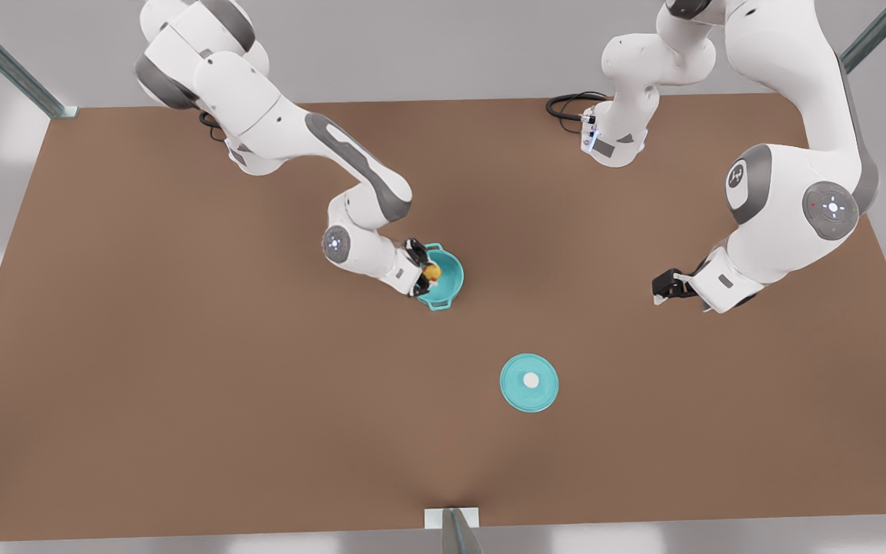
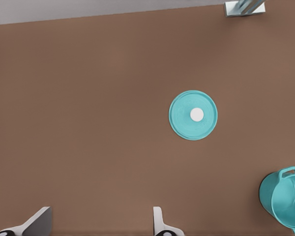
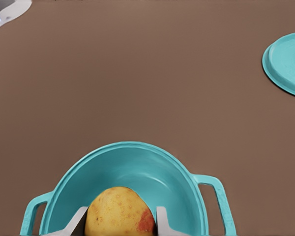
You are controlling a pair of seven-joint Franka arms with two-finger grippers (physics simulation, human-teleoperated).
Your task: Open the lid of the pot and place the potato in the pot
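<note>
Holding potato [image 3: 119, 212] over pot [image 3: 137, 162], right jaws [image 1: 425, 271] closed.

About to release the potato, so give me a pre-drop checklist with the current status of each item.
1. Pot lid off the pot: ok, it lies flat on the table, apart from the pot.
2. Pot open and upright: ok, teal interior shows nothing else in it.
3. Potato gripped: ok, the right tool has a finger on each side of it.
4. Potato above the pot opening: ok, the right wrist view shows it inside the rim line.
5. Height above the pot floor: cannot tell.
6. Left tool out of the way: ok, open, waiting off to the front view's right.
</note>
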